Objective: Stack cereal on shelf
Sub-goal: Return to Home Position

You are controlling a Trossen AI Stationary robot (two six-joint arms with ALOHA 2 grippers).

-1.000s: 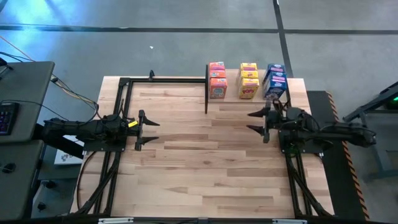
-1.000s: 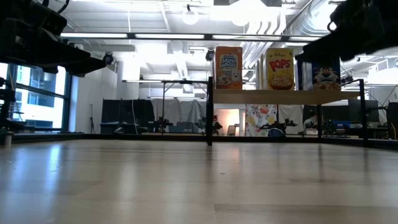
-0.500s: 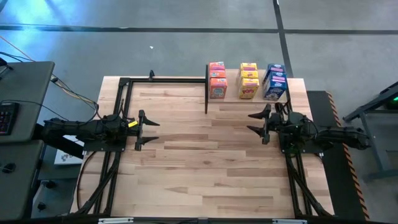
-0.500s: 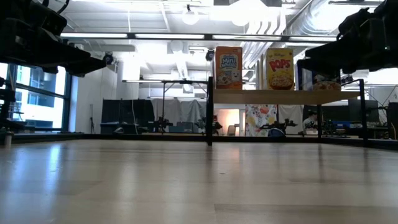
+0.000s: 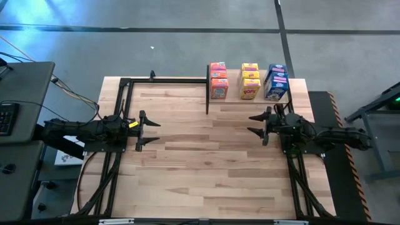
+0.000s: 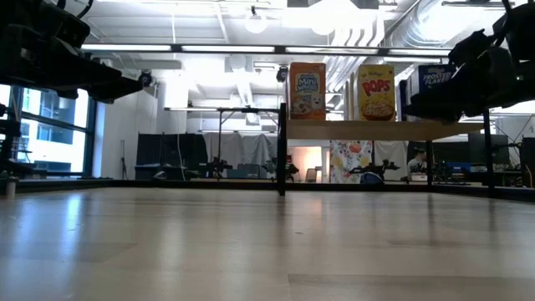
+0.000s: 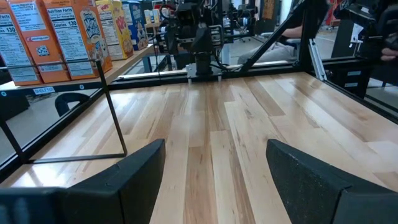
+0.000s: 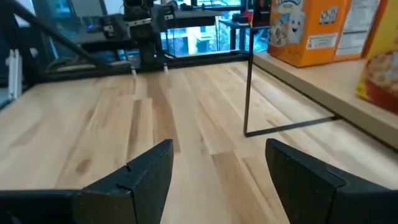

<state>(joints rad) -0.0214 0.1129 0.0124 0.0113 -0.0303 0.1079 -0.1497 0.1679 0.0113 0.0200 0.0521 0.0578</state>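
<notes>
The right hand [image 5: 254,124], spread and empty, has drawn back from the shelf [image 5: 233,89]. The cereal [image 5: 250,82] stands stacked beyond it, so the task looks done. The left hand [image 5: 155,131] waits, spread.

Bright, even overhead light. The ceiling lamps [image 6: 255,21] burn out to white in the low view. There the left arm [image 6: 50,50] and right arm [image 6: 485,71] stand as black silhouettes against the bright room, while the cereal [image 6: 307,90] is lit on its front. The table [image 5: 206,156] shows only faint shadows. Blue-white glare on the floor [image 5: 31,37] — high view, left.
</notes>
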